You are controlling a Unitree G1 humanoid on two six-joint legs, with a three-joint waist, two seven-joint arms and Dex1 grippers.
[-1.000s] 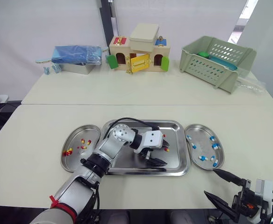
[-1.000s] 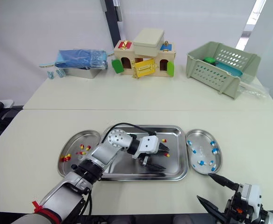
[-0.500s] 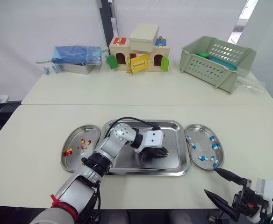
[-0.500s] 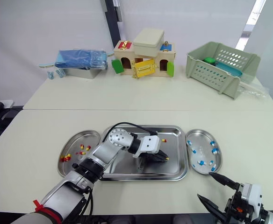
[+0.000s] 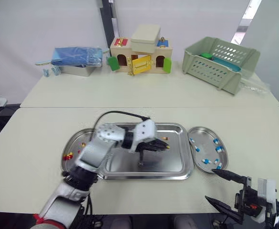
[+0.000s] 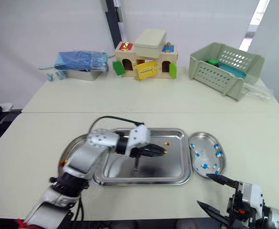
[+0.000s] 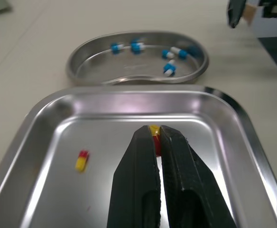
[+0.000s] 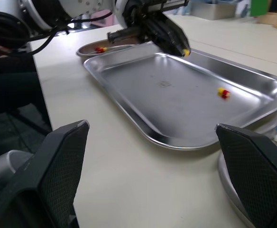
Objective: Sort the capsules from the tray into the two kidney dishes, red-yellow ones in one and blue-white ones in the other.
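— Where are you up to?
— On the surface, the tray sits between the left dish and the right dish. My left hand is above the tray's middle, pinched shut on a red-yellow capsule. My right hand is wide and holds nothing, near me on the right.
— What's next?
— I think I carry it left, over the left dish with the other red-yellow ones, and let go. A second capsule waits on the tray.

One red-yellow capsule seems pinched in the left tool above the tray.
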